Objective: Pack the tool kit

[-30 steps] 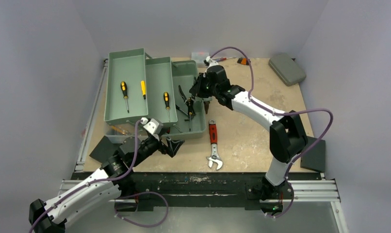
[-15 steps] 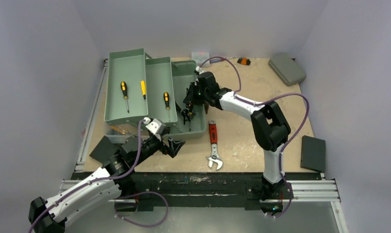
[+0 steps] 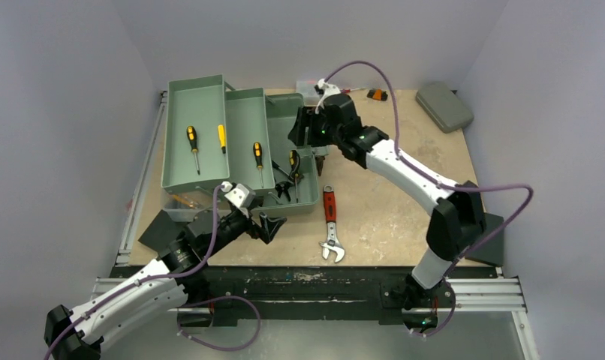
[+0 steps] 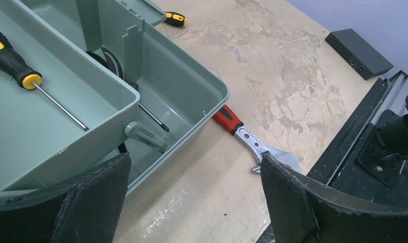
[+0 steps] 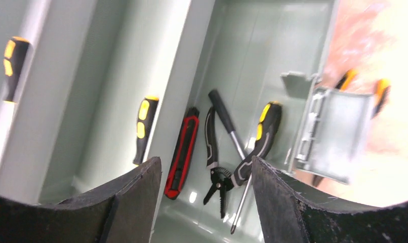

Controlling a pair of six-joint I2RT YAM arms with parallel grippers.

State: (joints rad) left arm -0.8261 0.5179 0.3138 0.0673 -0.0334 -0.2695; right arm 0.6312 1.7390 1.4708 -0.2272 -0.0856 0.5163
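Top external shows the tool kit (image 3: 202, 105) open at the worktop's (image 3: 389, 202) ten o'clock, with pliers (image 5: 210, 147) and screwdrivers (image 3: 192, 142) inside. The right gripper (image 5: 204, 167) hovers over it, jaws apart and empty. The left gripper (image 4: 194, 162), at its six o'clock, gapes wide. A wrench (image 3: 329, 214) lies at its four o'clock.

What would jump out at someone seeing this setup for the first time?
The open grey-green toolbox at the left-centre of the table, its trays folded out with yellow-and-black screwdrivers in them. The right gripper hangs over the bottom compartment, jaws open, with pliers lying below. A red-handled wrench lies on the table just right of the box.
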